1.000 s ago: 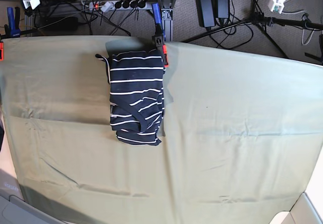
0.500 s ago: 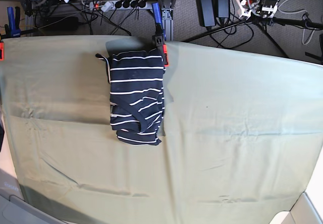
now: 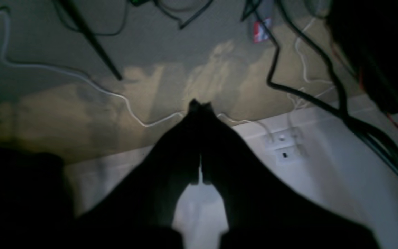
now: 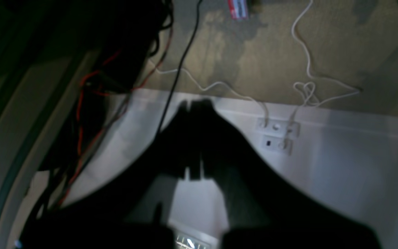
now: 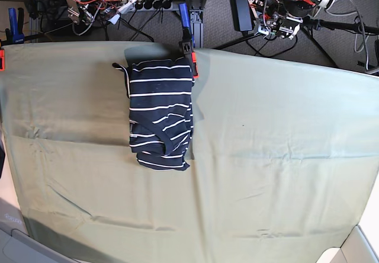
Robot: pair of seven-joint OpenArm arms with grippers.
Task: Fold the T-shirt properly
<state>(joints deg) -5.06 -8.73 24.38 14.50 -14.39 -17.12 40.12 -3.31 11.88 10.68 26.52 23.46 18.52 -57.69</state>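
Observation:
The T-shirt [image 5: 160, 115], dark navy with thin white stripes, lies folded into a narrow upright bundle on the pale green cloth [image 5: 284, 156], left of centre near the far edge. Neither arm touches it. My left arm [image 5: 284, 8] hangs beyond the table's far edge at the upper right, and my right arm [image 5: 89, 5] at the upper left. In the left wrist view the left gripper [image 3: 200, 105] is shut on nothing, pointing at carpet and a white wall base. The right gripper [image 4: 195, 103] is likewise shut and empty over the floor.
A blue clamp [image 5: 185, 23] with orange tips pins the cloth beside the shirt's top right corner. Another blue clamp [image 5: 13, 26] stands at the far left. A power strip [image 5: 142, 5], cables and tripod legs [image 5: 308, 32] crowd the floor behind the table.
Both arms have swung further into the top of the base view, behind the table's far edge. The folded T-shirt has not moved.

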